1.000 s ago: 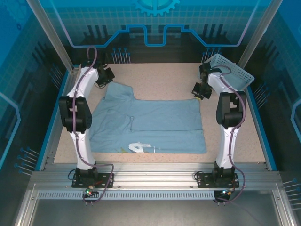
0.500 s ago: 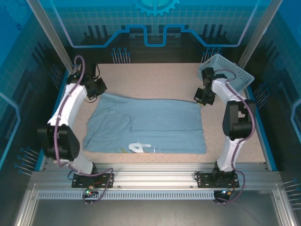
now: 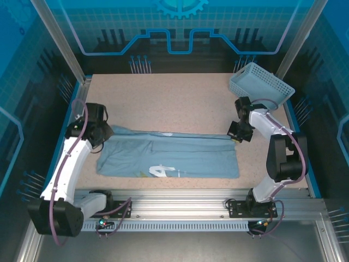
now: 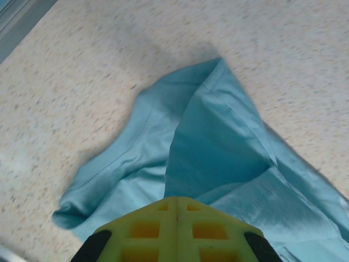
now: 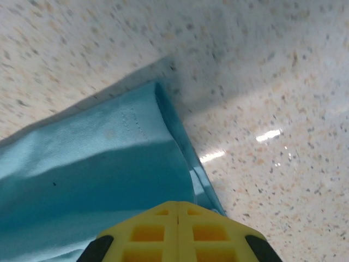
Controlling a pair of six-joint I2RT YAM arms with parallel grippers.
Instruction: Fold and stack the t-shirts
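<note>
A pale blue-grey t-shirt [image 3: 180, 158] lies across the near middle of the table, its far half doubled over toward the front. A bit of white print [image 3: 162, 170] shows near its front edge. My left gripper [image 3: 103, 134] is raised at the shirt's far-left corner, shut on the cloth. In the left wrist view the yellow fingers [image 4: 175, 199] are pressed together, with a fold of the t-shirt [image 4: 207, 142] rising to their tips. At the far-right corner my right gripper [image 3: 236, 136] is also shut on the shirt. Its tips [image 5: 179, 203] meet over the hemmed edge [image 5: 136, 147].
A light blue lattice basket [image 3: 260, 84] stands at the back right corner. Speckled tabletop [image 3: 174, 101] stretches behind the shirt. Blue side rails [image 3: 66, 128] border the table, and the metal base rail [image 3: 174, 204] runs along the front.
Both arms have swung toward the front, drawing the shirt's far edge with them. The shirt now covers a narrower strip, doubled over itself.
</note>
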